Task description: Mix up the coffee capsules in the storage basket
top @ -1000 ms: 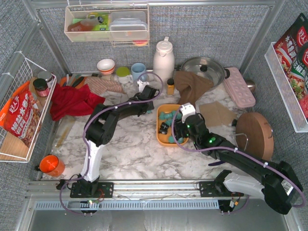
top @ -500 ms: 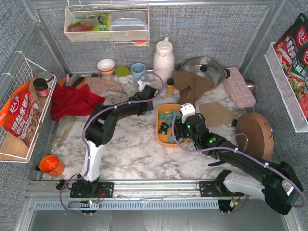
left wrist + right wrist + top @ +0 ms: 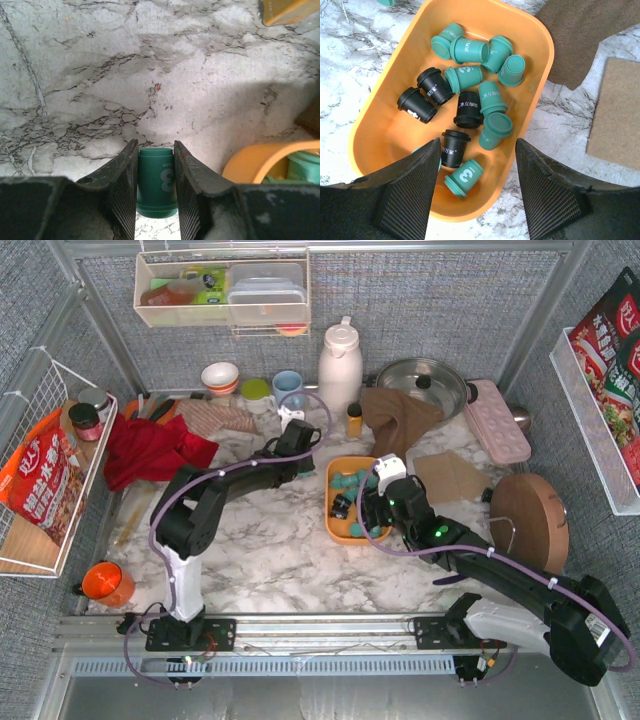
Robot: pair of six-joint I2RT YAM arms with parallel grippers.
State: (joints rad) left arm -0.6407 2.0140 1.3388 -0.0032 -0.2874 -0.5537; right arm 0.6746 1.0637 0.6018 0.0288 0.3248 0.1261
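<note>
Left tool (image 3: 155,146) pinching one teal-green tapered plastic coffee capsule (image 3: 156,182), left of the shallow orange plastic storage basket (image 3: 375,125).
We advise clearing the low rounded rim and releasing low, lest the smooth pod roll onto the veined marble tabletop (image 3: 150,75); right tool (image 3: 477,144) hangs spread above the teal and black pods (image 3: 464,77) inside.

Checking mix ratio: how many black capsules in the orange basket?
4 black capsules, in the storage basket: two side by side near one long wall, one in the middle, one beside it, nearest the right claw. Others may hide under the claw.
</note>
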